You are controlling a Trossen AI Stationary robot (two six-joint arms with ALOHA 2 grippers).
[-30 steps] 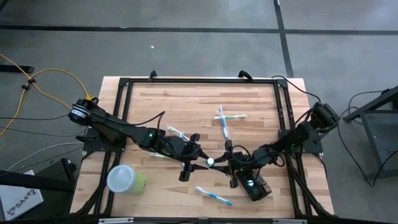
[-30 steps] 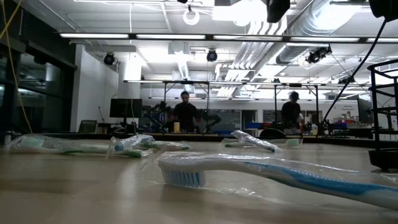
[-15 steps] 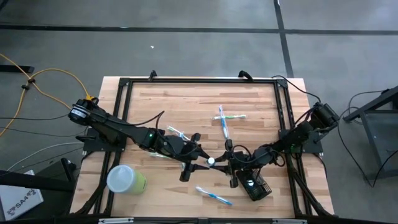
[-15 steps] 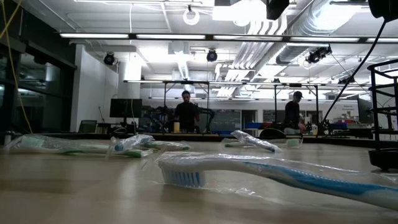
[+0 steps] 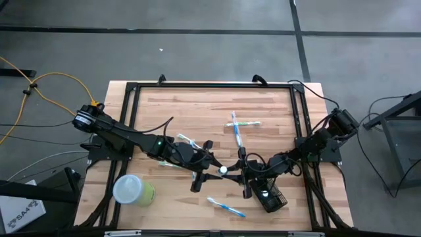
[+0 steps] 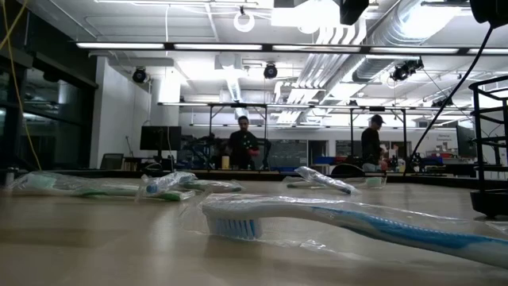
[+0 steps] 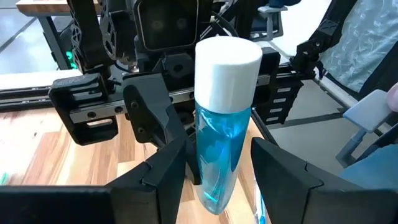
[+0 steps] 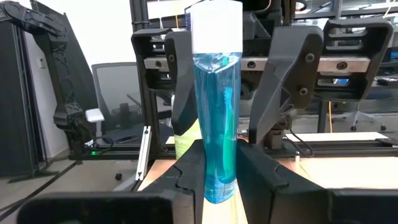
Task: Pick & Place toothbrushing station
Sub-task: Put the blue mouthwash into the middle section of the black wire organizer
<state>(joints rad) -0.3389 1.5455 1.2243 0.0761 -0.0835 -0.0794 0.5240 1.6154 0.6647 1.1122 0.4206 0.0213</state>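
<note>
A clear bottle of blue liquid with a white cap [image 5: 223, 170] stands upright in the air between my two grippers, above the middle of the table. My right gripper [image 8: 221, 177] is shut on its lower part. My left gripper [image 7: 217, 180] is open, with one finger on either side of the bottle [image 7: 221, 143]. The black wire-mesh holder [image 5: 270, 197] sits on the table near the front right, just below the right gripper [image 5: 237, 173]. No gripper touches it. My right gripper pinches the bottle's lower end [image 8: 220, 186] between its two fingers, coming level from the table's right side. The bottle stands upright above the fingers, cap up, clear of the table. My left gripper: I cannot tell whether a finger [image 7: 168, 168] touches the bottle.
Wrapped toothbrushes lie on the table: one near the front [image 5: 227, 209], a crossed pair at the far middle [image 5: 237, 126], two under the left arm [image 5: 187, 140]. A lime-green cup with a whitish lid [image 5: 133, 189] lies at the front left. People stand far behind the table [image 6: 242, 147].
</note>
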